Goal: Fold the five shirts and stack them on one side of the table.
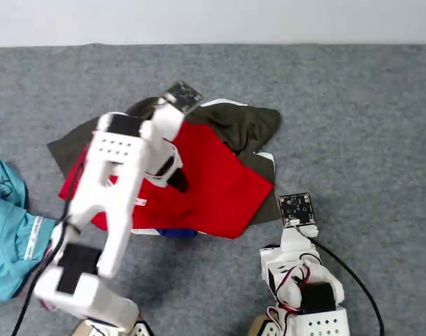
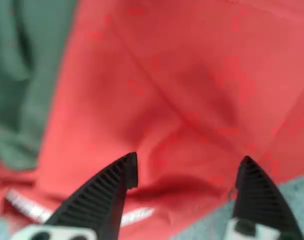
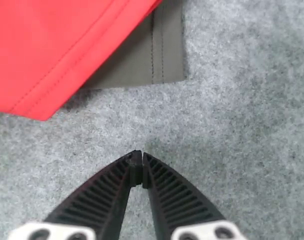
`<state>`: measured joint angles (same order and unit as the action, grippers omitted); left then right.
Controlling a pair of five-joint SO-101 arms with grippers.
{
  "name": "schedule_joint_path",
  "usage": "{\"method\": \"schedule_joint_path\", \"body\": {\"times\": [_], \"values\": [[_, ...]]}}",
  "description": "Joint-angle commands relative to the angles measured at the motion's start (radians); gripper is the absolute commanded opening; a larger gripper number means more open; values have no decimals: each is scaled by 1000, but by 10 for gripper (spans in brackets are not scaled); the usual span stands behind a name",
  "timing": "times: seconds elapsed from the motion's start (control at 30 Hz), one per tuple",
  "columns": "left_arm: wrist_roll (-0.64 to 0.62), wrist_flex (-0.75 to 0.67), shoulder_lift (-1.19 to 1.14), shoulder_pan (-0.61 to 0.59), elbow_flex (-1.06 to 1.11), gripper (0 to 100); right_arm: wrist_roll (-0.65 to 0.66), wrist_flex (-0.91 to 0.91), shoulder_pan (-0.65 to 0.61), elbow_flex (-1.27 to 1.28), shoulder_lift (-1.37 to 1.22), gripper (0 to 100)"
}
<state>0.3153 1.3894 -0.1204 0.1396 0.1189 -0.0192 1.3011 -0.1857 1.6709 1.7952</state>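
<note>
At the left edge of the tabletop (image 1: 352, 105) lies a crumpled teal shirt (image 1: 10, 238), cut off by the frame so its full shape cannot be made out. Just beside it the left arm (image 1: 115, 189) rises from the near edge and leans over the middle of the tabletop, covering part of the pile there.

The pile sits around the tabletop's centre. A red shirt (image 1: 213, 175) lies on top, spread fairly flat with a pointed corner toward the near edge. An olive shirt (image 1: 240, 122) lies beneath it, showing along the far side and at both ends. A sliver of blue cloth (image 1: 174, 232) peeks out under the red shirt's near edge and a bit of white cloth (image 1: 265, 155) shows at its right; what garments these are cannot be told.

In the left wrist view the left gripper (image 2: 186, 172) hangs close over the red cloth, jaws spread wide apart with nothing between them. Whether the tips touch the cloth is unclear.

Near the right of the near edge, the right arm (image 1: 300, 280) is folded low. Its right gripper (image 3: 142, 161) has its jaws pressed together, empty, over bare grey felt, apart from the pile's corner.
</note>
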Motion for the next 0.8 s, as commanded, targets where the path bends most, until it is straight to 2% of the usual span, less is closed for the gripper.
{"method": "schedule_joint_path", "body": {"times": [0.0, 0.23, 0.3, 0.43, 0.6, 0.77], "values": [[-11, -86, -98, 11, -4, 313, -8, 2, -2, 12, 12, 10], [-92, -147, -259, 0, -4, 289, -8, 2, -2, 12, 12, 10], [-68, -146, -259, 5, -4, 220, -8, 2, -2, 12, 12, 10], [11, -101, -238, 5, -35, 0, -8, 2, -2, 12, 12, 10], [46, 78, -92, -37, -96, 4, -8, 2, -2, 12, 12, 10], [3, 120, 173, -195, -140, 4, -8, 2, -2, 12, 12, 10]]}}
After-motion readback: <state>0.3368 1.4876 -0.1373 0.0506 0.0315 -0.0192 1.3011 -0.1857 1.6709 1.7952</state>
